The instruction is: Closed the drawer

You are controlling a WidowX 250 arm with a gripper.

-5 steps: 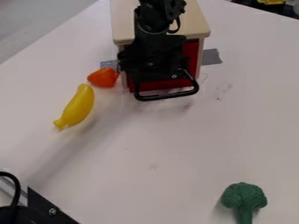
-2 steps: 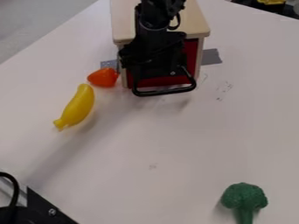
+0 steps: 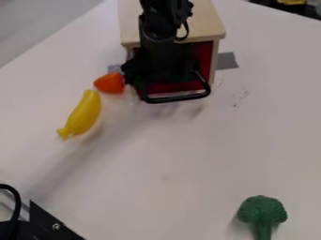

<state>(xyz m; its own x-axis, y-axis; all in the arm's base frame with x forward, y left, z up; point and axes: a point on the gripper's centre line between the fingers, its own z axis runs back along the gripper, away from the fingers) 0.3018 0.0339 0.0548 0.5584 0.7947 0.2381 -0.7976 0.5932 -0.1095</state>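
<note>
At the near right of the bench [image 3: 188, 150] lies a green toy broccoli [image 3: 262, 211]. Farther off, at left, is a yellow toy banana [image 3: 83, 115]. Beyond, the black handle [image 3: 179, 99] juts nearward from the red drawer [image 3: 205, 60], in the wooden cabinet [image 3: 205, 23]. The black claw [image 3: 155, 77] hangs before the drawer's left and middle; whether open or closed, I cannot tell.

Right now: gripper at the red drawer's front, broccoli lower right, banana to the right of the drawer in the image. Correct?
Wrong side: in the camera view, the banana lies left of the red drawer. Gripper and broccoli are as you say.
</note>
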